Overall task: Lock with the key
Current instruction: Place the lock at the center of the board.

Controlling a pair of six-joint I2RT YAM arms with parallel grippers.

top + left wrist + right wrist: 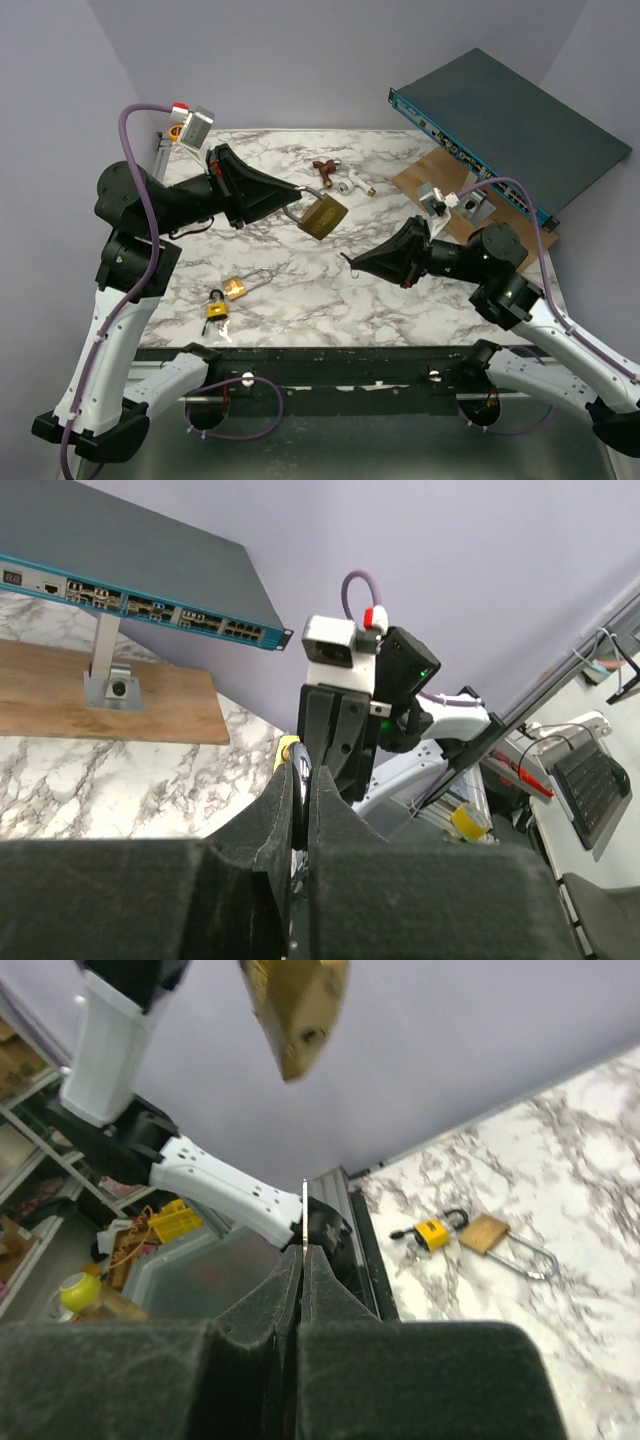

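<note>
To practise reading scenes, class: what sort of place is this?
Likely a robotics lab bench: left arm and right arm mounted at a marble-patterned table, a network switch propped behind, practice padlocks laid out.

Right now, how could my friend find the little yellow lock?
On the marble table, look at the near edge by the left arm. Two small padlocks lie together there. Yours is the yellow-and-black padlock; its neighbour, the brass padlock, has a long silver shackle.

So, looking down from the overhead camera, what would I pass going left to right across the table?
Small yellow-and-black padlock → large brass padlock → wooden board → blue network switch.
</note>
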